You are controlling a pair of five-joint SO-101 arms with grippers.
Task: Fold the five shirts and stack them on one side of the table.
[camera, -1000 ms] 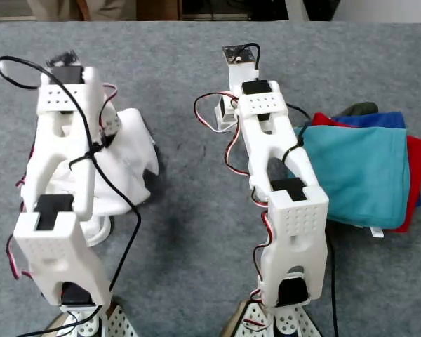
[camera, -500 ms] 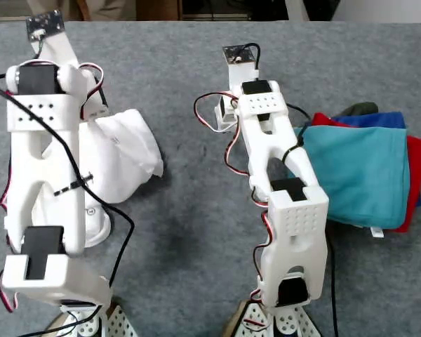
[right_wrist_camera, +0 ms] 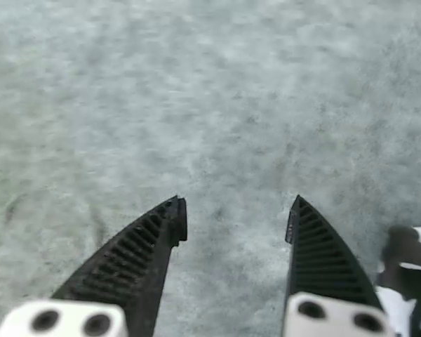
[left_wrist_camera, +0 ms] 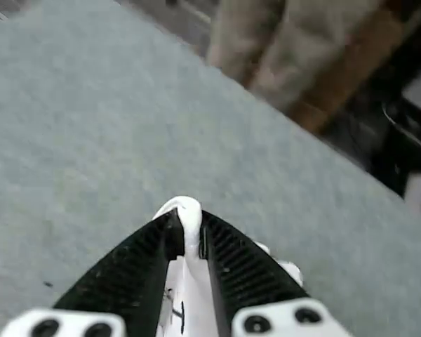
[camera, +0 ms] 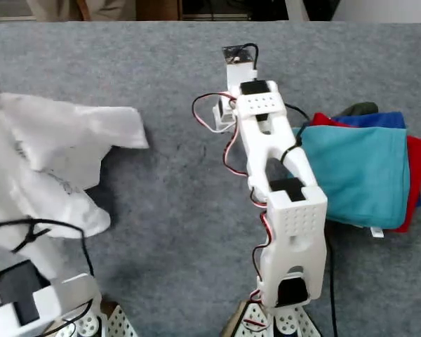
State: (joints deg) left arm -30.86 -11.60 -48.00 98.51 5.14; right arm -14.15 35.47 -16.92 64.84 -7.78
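A: What's nearest?

B: The limp white cloth shirt [camera: 49, 161]. It hangs crumpled above the near left of the grey felt-covered table [camera: 182, 210], with one sleeve sticking out toward the middle.

A: How will it handle?

B: Light and soft, I'd judge, with no stiffness at all. It droops from whatever point holds it and will likely bunch when set down. A shoulder seam or a hem corner is the better place to take it, one corner per gripper, so it can spread flat for folding.

A: What has hold of it?

B: The left gripper [left_wrist_camera: 189, 228]. Its black ribbed jaws are pressed together on a thin fold of the white fabric, which pokes out just past the tips. It's a single pinch, so the rest dangles.

A: Farther back?

B: At the right, mid-table, lies the stack of folded shirts [camera: 358, 175]. Teal is on top, blue and red edges show beneath, and a dark one peeks out at the far side. That looks like four done, so the white one would be the last.

A: And farthest?

B: The right gripper [right_wrist_camera: 235, 210], out toward the far middle of the table. Its jaws are spread wide over bare felt with nothing between them, well apart from the white shirt.
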